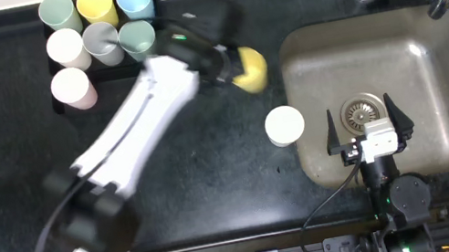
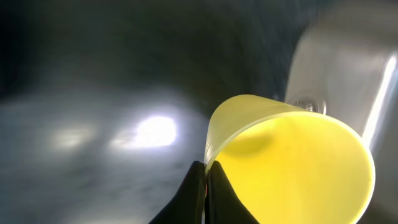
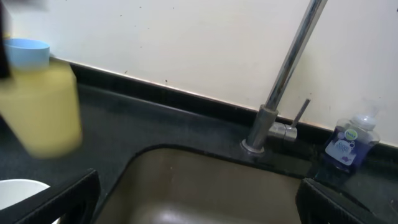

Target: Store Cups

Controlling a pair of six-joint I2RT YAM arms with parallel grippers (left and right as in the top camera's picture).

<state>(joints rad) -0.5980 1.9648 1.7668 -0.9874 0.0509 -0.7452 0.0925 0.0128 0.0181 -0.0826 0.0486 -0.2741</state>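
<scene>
Top view, left arm: The left gripper (image 1: 235, 66) is pinching the yellow cup (image 1: 249, 68). The cup is hanging above the dark counter (image 1: 214, 174), just left of the sink (image 1: 375, 34).
Top view, cup group: Seven cups (image 1: 101, 41) are standing close together at the far left.
Top view, white cup: The white cup (image 1: 285, 125) is sitting at the sink's left edge.
Top view, right arm: The right gripper (image 1: 369, 124) is hanging over the sink with its fingers spread wide, holding nothing.
Left wrist view: The fingers (image 2: 198, 180) are squeezing the yellow cup's thin rim, one inside and one outside. The cup is lying tipped, with its mouth showing.
Right wrist view: The yellow cup is floating above the counter, with a blue cup (image 3: 28, 53) behind it. The faucet (image 3: 280, 81) and a soap bottle (image 3: 345, 146) are standing at the far side.
What could go wrong: The grip is only a small pinch on the rim, so I think the cup could swing or slip out. If it is arriving tipped or too low, it could knock the standing cups over.
</scene>
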